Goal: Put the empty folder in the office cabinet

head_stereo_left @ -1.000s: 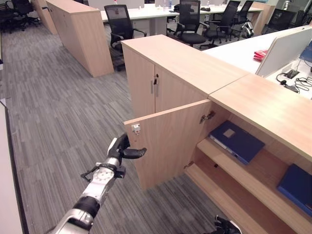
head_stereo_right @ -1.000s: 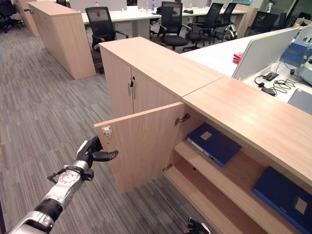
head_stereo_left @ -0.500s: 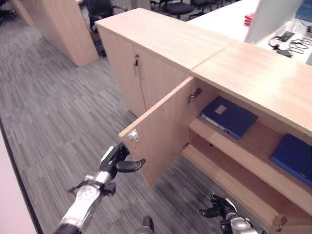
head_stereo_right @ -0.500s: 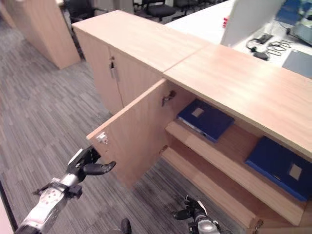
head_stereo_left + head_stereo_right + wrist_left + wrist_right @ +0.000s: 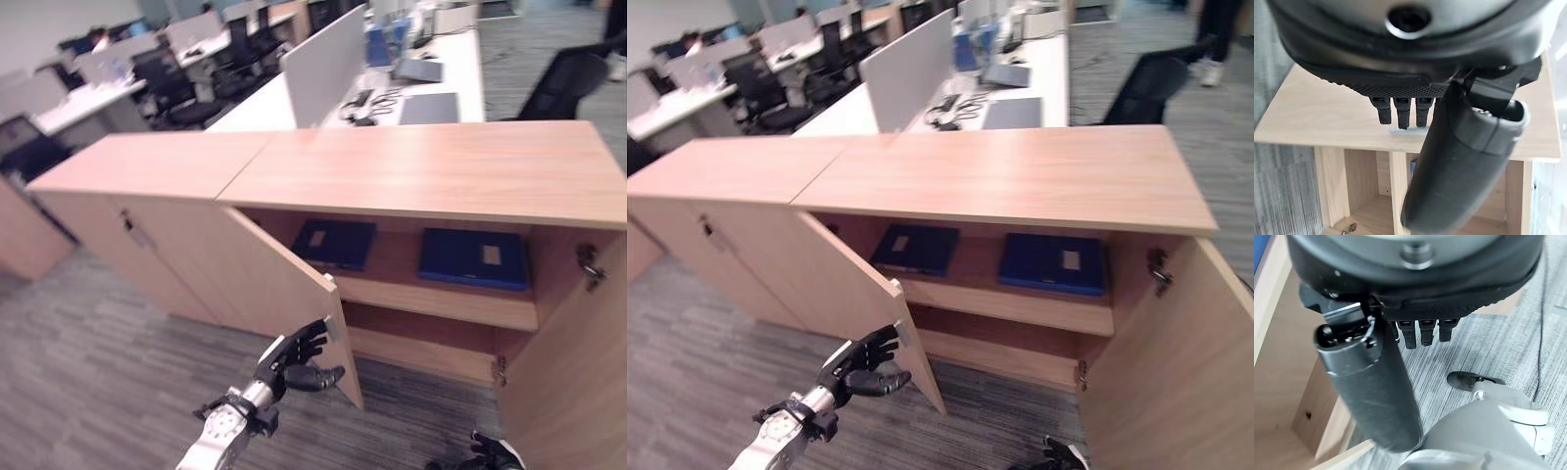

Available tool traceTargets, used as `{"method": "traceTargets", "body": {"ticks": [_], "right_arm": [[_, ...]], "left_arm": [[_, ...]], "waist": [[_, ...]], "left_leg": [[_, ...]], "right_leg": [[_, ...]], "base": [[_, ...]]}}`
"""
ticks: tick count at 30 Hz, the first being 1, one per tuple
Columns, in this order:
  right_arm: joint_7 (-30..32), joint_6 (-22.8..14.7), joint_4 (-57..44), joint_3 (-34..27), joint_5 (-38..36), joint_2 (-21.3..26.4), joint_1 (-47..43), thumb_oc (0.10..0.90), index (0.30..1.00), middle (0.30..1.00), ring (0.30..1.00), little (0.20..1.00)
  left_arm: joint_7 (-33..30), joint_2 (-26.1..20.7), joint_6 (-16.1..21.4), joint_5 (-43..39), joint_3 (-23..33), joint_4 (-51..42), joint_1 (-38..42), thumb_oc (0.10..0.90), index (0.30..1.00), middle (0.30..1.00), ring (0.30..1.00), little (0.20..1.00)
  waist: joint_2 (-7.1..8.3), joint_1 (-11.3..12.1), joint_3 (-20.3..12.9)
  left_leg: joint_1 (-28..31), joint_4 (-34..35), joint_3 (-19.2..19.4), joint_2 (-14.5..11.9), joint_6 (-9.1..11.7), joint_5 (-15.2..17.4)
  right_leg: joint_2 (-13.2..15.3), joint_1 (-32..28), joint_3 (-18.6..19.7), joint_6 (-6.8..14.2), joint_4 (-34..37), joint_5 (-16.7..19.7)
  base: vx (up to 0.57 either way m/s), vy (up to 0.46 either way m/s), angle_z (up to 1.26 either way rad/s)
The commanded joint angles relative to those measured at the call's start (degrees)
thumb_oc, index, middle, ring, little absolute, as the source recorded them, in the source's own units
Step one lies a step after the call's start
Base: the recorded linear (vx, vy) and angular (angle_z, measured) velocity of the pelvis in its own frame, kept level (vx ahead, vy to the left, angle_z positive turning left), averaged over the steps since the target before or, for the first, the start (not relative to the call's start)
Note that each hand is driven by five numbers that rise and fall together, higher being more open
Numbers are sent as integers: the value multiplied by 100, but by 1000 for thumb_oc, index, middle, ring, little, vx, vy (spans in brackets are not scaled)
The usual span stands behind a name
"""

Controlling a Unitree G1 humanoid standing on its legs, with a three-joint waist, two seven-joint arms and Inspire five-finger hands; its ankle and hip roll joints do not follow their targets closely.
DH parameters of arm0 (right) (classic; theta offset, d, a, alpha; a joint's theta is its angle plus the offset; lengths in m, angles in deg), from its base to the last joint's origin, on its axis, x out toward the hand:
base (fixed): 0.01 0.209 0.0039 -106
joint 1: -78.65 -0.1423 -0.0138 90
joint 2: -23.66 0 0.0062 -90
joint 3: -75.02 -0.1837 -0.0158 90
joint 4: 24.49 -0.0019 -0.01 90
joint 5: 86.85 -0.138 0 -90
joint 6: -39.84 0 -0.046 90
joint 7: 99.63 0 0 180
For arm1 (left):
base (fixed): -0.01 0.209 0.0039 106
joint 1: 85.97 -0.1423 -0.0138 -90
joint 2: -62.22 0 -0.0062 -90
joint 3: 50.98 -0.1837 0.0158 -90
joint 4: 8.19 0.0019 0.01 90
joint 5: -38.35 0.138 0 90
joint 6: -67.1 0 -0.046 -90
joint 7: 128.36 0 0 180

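Office cabinet (image 5: pixel 421 166): both doors open, left door (image 5: pixel 274 294) swung out toward the near side, right door (image 5: pixel 578 362) standing open at the right. Two blue folders flat on the upper shelf (image 5: pixel 431 299): left folder (image 5: pixel 335 243) and right folder (image 5: pixel 473 258), well apart. Left hand (image 5: pixel 294 357): at the free edge of the left door, fingers straight and relaxed, thumb out, holding nothing. Right hand (image 5: pixel 490 455): low at the near edge, above the carpet (image 5: pixel 78 392); fingers straight in the right wrist view, holding nothing. Desks with a white divider panel (image 5: pixel 323 73) beyond the cabinet.
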State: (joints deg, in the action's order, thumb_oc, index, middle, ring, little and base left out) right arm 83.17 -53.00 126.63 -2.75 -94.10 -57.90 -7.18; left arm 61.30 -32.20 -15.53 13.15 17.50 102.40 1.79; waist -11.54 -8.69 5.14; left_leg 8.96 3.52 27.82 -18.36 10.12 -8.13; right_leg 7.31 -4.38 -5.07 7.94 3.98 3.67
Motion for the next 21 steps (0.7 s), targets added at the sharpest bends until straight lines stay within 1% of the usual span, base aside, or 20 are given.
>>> {"method": "traceTargets", "body": {"ticks": [1,2,3,4,5,6,8,9,11,12,13,15,17,21], "right_arm": [[139,-187,-175,172,-47,-175,-883,800,900,900,900,900],[134,-172,-147,253,-6,-208,-913,800,900,900,900,900],[134,-172,-146,253,-6,-207,-914,800,900,900,900,900],[96,-134,-116,405,121,-262,-894,800,900,900,900,900],[56,-111,-52,471,194,-298,-830,800,900,900,900,900],[49,-110,-43,481,216,-301,-782,800,900,900,900,900],[37,-111,-120,499,210,-306,-719,800,900,900,900,900],[32,-114,-171,501,207,-294,-694,800,900,900,900,900],[18,-134,-271,503,138,-285,-638,800,900,900,900,900],[-39,-170,-375,496,61,-258,-571,800,900,900,900,900],[-39,-168,-378,497,60,-258,-573,800,900,900,900,900],[-108,-204,-393,471,23,-260,-440,800,900,900,900,900],[-164,-234,-401,430,-32,-237,-304,800,900,900,900,900],[-247,-263,-414,381,-120,-220,-185,800,900,900,900,900]], "left_arm": [[93,-42,531,-6,-123,-638,586,800,900,900,900,900],[39,26,552,-64,-112,-579,599,800,900,900,900,900],[39,27,552,-64,-112,-579,599,800,900,900,900,900],[-69,180,593,-134,-77,-305,662,800,900,900,900,900],[-202,267,628,-111,-31,-68,721,800,900,900,900,900],[-285,328,649,-82,-4,121,775,800,900,900,900,900],[-507,381,691,-7,128,571,999,800,900,900,900,900],[-592,338,703,36,208,704,1072,800,900,900,900,900],[-873,241,768,40,487,1155,1323,800,900,900,900,900],[-1066,61,809,-6,794,1667,1564,800,900,900,900,900],[-1063,61,816,-8,795,1679,1571,800,900,900,900,900],[-1150,-128,805,-15,962,2101,1769,800,900,900,900,900],[-1238,-422,806,161,1063,2595,2057,800,900,900,900,900],[-1283,-1037,759,224,1319,3243,2505,800,900,900,900,900]], "waist": [[375,364,318],[420,422,301],[418,423,295],[517,500,269],[566,516,203],[597,511,173],[661,507,147],[673,509,150],[726,541,205],[752,528,201],[756,537,211],[775,488,123],[845,399,25],[979,315,-108]], "left_leg": [[-656,-1092,-1475,137,5,-26],[-698,-1122,-1834,335,-84,128],[-705,-1121,-1834,334,-84,127],[-732,-1052,-2381,696,-216,509],[-705,-894,-2666,894,-250,699],[-718,-813,-2789,993,-263,766],[-936,-698,-3011,1180,-263,725],[-1033,-667,-3059,1216,-262,680],[-1264,-650,-3186,1287,-260,575],[-1262,-563,-3240,1277,-268,584],[-1244,-553,-3226,1277,-269,585],[-1088,-415,-3128,1232,-280,578],[-854,-268,-2864,1209,-288,581],[-639,-76,-2503,1220,-355,645]], "right_leg": [[-174,-406,193,-244,-301,-1144],[-182,-344,349,-265,-342,-1154],[-184,-336,350,-265,-342,-1152],[-202,-286,646,-283,-416,-1176],[-248,-271,858,-298,-391,-1150],[-257,-288,918,-298,-368,-1158],[-279,-321,1087,-280,-327,-1164],[-309,-331,1160,-275,-322,-1158],[-382,-382,1448,-253,-347,-1187],[-431,-414,1697,-214,-371,-1223],[-428,-420,1709,-214,-374,-1227],[-413,-463,1787,-181,-336,-1207],[-326,-534,1820,-107,-295,-1201],[-198,-392,1972,60,-423,-1171]], "base": [[-6,-75,-123],[1,-42,-187],[52,-115,-168],[105,-90,-95],[151,-96,-57],[167,-17,-70],[166,-1,-121],[161,-5,-119],[172,38,-61],[151,66,-48],[165,86,-61],[171,117,-77],[210,168,-55],[115,160,-59]]}}
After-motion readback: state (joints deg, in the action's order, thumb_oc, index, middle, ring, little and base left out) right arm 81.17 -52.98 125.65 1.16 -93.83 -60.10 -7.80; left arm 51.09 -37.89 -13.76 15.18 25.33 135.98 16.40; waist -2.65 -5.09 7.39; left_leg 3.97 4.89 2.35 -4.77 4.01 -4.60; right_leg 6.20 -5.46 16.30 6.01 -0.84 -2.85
